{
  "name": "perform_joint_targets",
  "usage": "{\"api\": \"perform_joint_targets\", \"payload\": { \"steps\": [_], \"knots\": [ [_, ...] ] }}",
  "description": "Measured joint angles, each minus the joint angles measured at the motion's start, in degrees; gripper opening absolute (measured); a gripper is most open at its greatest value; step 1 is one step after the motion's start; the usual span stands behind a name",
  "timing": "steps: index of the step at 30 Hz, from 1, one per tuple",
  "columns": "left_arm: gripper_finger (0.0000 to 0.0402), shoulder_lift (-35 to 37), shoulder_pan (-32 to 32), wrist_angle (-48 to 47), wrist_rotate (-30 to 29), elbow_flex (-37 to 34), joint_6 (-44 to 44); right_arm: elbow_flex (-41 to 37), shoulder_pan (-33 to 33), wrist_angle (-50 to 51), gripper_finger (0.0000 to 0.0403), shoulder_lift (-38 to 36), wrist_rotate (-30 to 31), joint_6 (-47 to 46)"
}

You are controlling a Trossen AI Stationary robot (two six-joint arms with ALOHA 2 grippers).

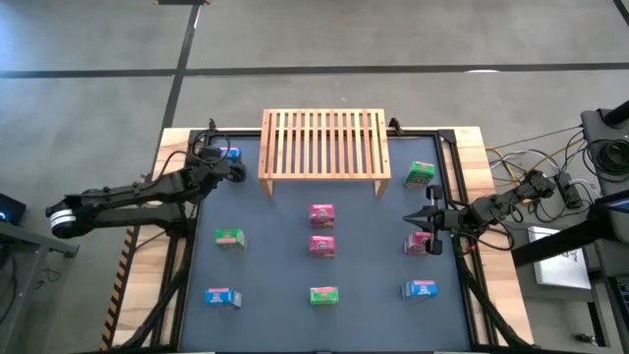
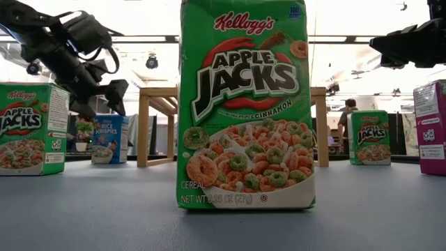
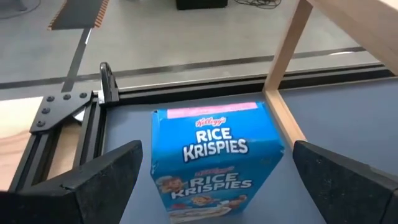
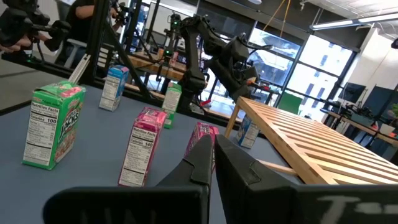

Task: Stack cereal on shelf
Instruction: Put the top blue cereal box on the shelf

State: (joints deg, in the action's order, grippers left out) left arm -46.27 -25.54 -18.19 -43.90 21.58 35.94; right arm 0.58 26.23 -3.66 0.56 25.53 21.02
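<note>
Several small cereal boxes stand upright on the dark tabletop in front of the light-wood shelf (image 1: 323, 143). My left gripper (image 3: 217, 149) is open at the far left corner. Its fingers stand on either side of a blue Rice Krispies box (image 3: 211, 134) without touching it; the high view also shows this box (image 1: 231, 153). The box stands on its base beside the shelf's left leg (image 3: 283, 59). At the right edge my right gripper (image 1: 425, 218) is shut and level, just behind a pink box (image 1: 419, 242).
Pink boxes (image 1: 321, 214) (image 1: 321, 246) stand mid-table, green ones (image 1: 230, 237) (image 1: 323, 294) (image 1: 420, 175) and blue ones (image 1: 222, 297) (image 1: 420, 289) around them. A black frame rail (image 3: 68, 118) borders the table's left edge. The shelf's slatted top (image 4: 311, 140) is bare.
</note>
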Motion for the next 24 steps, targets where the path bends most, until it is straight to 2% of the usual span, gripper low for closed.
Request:
{"api": "perform_joint_targets", "payload": {
  "steps": [24],
  "knots": [
    [0.0400, -2.3, 0.4, 9.2, 4.5, -2.2, -1.5, 0.0, 0.0, 0.0, 0.0009, 0.0, 0.0, 0.0]
  ]
}}
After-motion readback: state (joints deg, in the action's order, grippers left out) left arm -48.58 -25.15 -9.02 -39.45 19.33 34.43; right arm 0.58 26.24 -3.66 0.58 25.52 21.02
